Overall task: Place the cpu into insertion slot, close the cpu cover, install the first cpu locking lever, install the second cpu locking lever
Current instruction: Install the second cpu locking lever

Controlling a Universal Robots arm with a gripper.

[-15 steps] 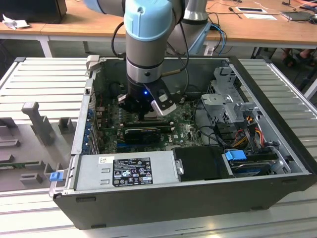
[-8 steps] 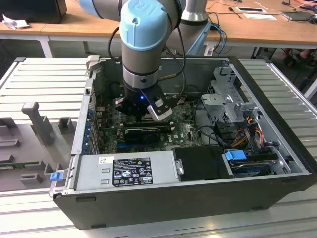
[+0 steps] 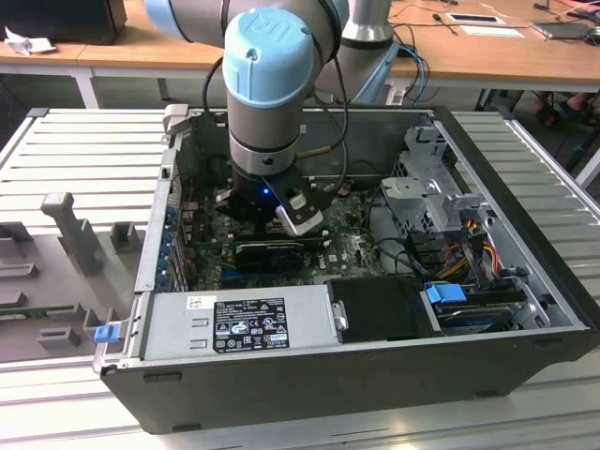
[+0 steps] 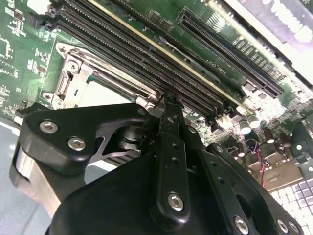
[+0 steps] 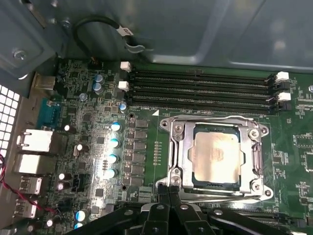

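Observation:
The cpu [image 5: 217, 154] lies flat in the insertion slot [image 5: 254, 128], its pale metal face showing through the cut-out of the cpu cover [image 5: 179, 147]. The cover lies down over it. A thin wire lever [image 5: 210, 117] runs along the socket side by the memory slots, and another [image 5: 225, 194] runs along the side nearest my fingers. My gripper [image 5: 169, 190] is shut, with its tips together just off the socket's corner. In the second wrist view the gripper [image 4: 168, 100] stands at the socket's rim [image 4: 73, 73]. In the exterior view the gripper [image 3: 267, 211] is down inside the computer case.
Long black memory slots [image 5: 200, 85] run beside the socket, and capacitors [image 5: 113, 142] and rear ports [image 5: 36, 142] stand on its other side. A black cable [image 5: 98, 24] loops off the case wall. In the case, a power supply [image 3: 239, 323] and drive cage [image 3: 436, 197] flank the board.

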